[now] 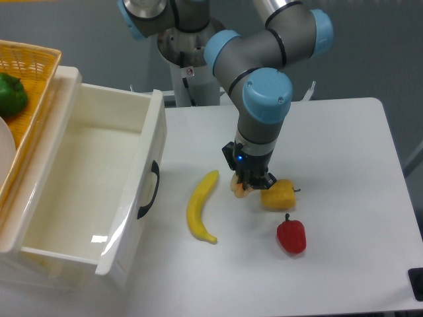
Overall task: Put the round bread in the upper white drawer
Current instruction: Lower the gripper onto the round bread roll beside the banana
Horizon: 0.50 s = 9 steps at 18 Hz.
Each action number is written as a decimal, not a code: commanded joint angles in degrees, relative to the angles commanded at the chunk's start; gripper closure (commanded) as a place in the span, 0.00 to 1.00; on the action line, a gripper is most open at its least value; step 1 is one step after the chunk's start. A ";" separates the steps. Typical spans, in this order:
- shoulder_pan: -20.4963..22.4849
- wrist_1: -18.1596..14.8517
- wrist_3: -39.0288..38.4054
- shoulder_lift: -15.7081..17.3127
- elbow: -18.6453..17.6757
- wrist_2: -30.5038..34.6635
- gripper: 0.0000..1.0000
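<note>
The round bread (238, 190) is a pale tan bun held above the table, only partly visible under my gripper (249, 184). The gripper points straight down onto it, and its fingers look closed around the bun well above the table. The upper white drawer (99, 142) stands pulled open at the left with an empty interior. Its black curved handle (149, 190) faces the table's middle. The bun is about a hand's width to the right of the drawer front.
A yellow bell pepper (278, 195) shows at the gripper's right side. A red pepper (291, 237) lies below it, and a banana (201, 207) lies between drawer and gripper. A woven yellow basket (33, 63) holding a green pepper (11, 94) sits behind the drawer.
</note>
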 joint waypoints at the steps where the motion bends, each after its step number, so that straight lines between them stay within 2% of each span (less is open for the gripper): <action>1: -0.09 0.09 0.00 0.00 -0.17 0.00 0.92; 9: -0.26 -0.09 -1.40 0.00 1.06 -0.09 0.92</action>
